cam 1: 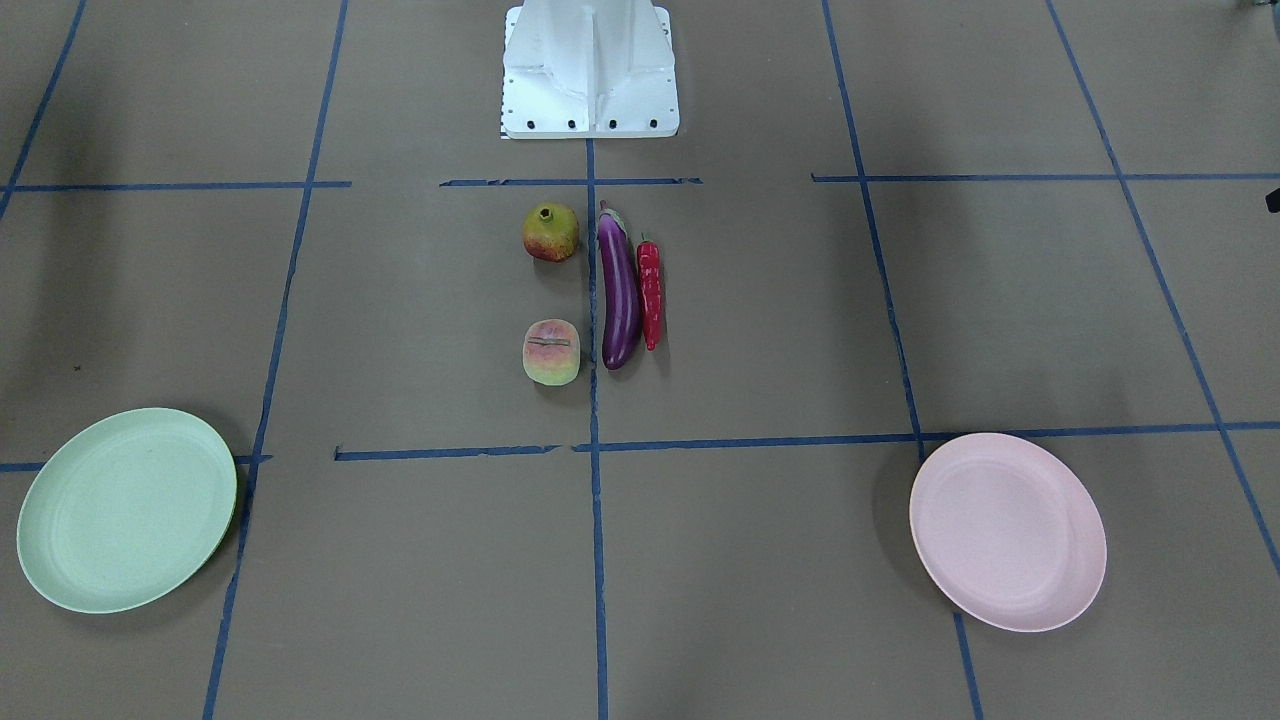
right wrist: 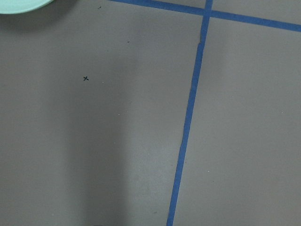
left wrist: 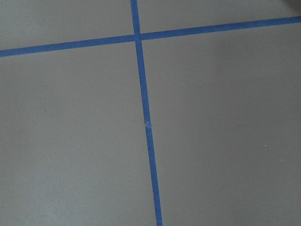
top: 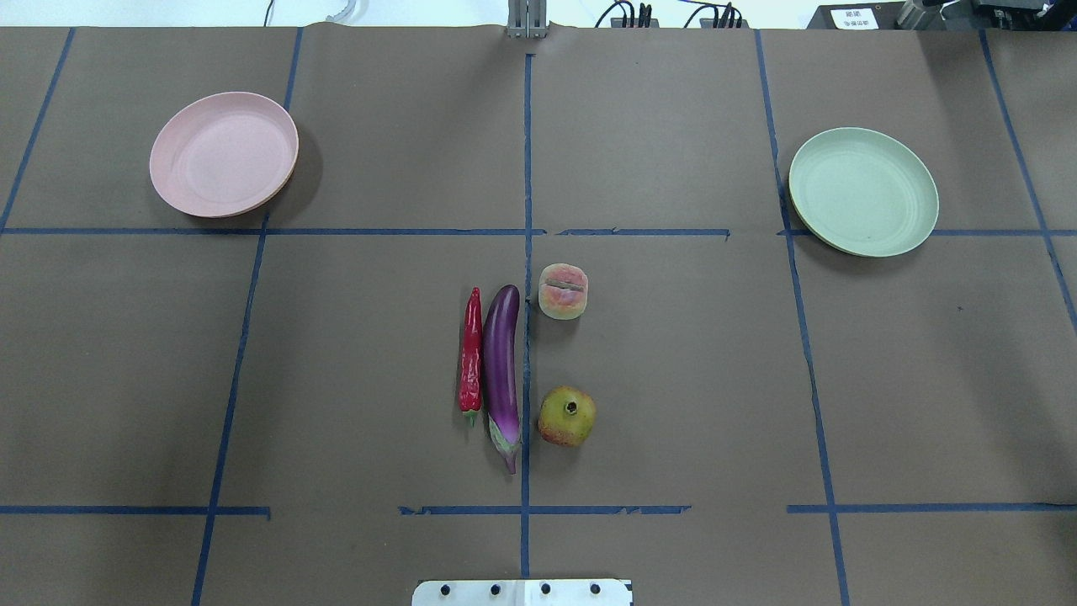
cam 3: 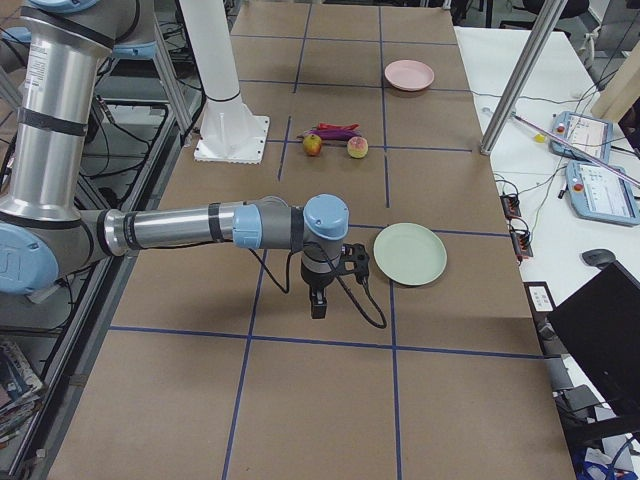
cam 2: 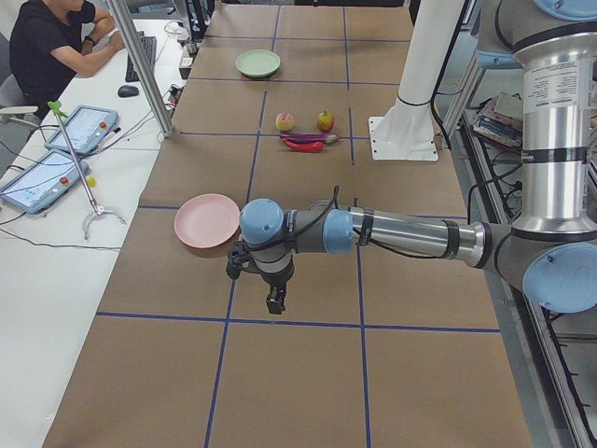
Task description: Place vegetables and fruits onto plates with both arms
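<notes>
The purple eggplant [cam 1: 619, 290] and the red chili pepper [cam 1: 650, 292] lie side by side at the table's middle. The pomegranate [cam 1: 550, 232] and the peach [cam 1: 551, 351] sit just beside them. The pink plate [top: 223, 153] lies far left in the overhead view and the mint green plate [top: 863, 191] far right; both hold nothing. My left gripper [cam 2: 277, 303] hangs over the table next to the pink plate [cam 2: 207, 221]. My right gripper [cam 3: 318, 305] hangs beside the green plate [cam 3: 410, 254]. Both show only in the side views, so I cannot tell if they are open or shut.
The white base block [cam 1: 590, 70] stands at the robot's edge. Blue tape lines cross the brown table. An operator [cam 2: 56, 47] sits at a side desk with tablets [cam 2: 79, 126], and a metal post [cam 2: 140, 65] stands by the table's edge.
</notes>
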You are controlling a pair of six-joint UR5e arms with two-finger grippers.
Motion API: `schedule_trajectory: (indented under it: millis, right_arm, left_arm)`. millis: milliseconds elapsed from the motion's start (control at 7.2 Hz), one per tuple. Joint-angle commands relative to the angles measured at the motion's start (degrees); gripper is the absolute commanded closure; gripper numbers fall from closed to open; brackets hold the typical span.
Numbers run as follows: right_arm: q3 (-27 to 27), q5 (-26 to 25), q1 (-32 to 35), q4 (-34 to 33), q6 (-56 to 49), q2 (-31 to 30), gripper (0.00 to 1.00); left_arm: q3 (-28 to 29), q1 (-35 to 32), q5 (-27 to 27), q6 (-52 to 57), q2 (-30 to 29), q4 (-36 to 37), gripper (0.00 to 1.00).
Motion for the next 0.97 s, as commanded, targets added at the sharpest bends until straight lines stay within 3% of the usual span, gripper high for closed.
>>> schedule_trajectory:
  millis: [0, 556, 833]
  right_arm:
    - [0.02, 0.0, 0.0, 0.04, -0.03, 0.0, 0.0]
    - [0.02, 0.09, -0.09, 0.22, -0.03, 0.26, 0.0]
    - [-0.15, 0.09, -0.18, 4.06, 0.06, 0.0, 0.0]
  left_arm:
    - [-1.01, 0.0, 0.1, 0.0, 0.28, -1.73, 0.0]
    - [-1.37, -0.09, 0.1, 0.0, 0.28, -1.93, 0.0]
    - [-1.63, -0.09, -0.51, 0.0, 0.28, -2.02, 0.0]
